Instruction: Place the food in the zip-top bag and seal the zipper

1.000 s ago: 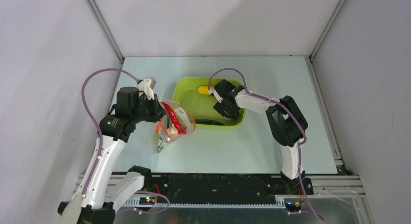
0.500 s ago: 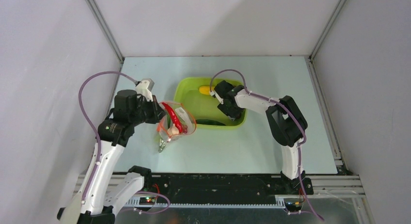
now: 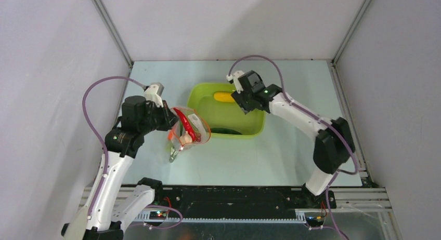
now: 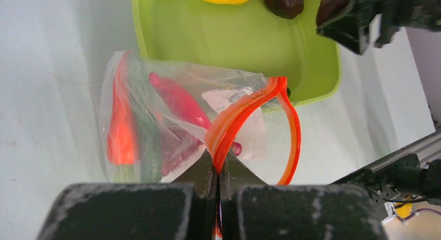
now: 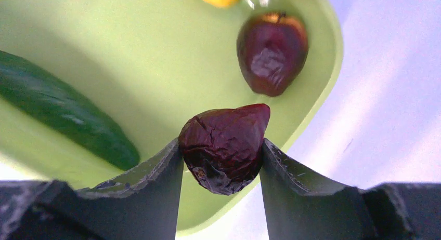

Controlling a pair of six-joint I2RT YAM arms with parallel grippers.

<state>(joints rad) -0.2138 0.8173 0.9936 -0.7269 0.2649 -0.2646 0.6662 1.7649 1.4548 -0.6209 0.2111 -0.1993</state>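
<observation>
The clear zip-top bag [image 3: 188, 131] hangs open left of the tray. My left gripper [image 4: 218, 170] is shut on its orange-red zipper [image 4: 247, 112] and holds the mouth up; it also shows in the top view [image 3: 170, 119]. Inside the bag are an orange carrot [image 4: 120, 131], a red chili [image 4: 177, 102], something green and a purplish grape [image 4: 236, 148]. My right gripper [image 5: 221, 146] is shut on a dark maroon ball [image 5: 224, 136], held above the tray's right rim [image 3: 244, 102]. A second maroon ball [image 5: 272, 50], a green cucumber [image 5: 62, 112] and a yellow lemon [image 3: 224, 97] lie in the tray.
The lime-green tray [image 3: 256, 127] sits mid-table, its left rim close to the bag's mouth. Grey enclosure walls stand on three sides. The arm bases and a black rail run along the near edge.
My right arm has risen and swung back over the tray's far right, carrying the maroon ball. The left arm and the bag have hardly moved.
</observation>
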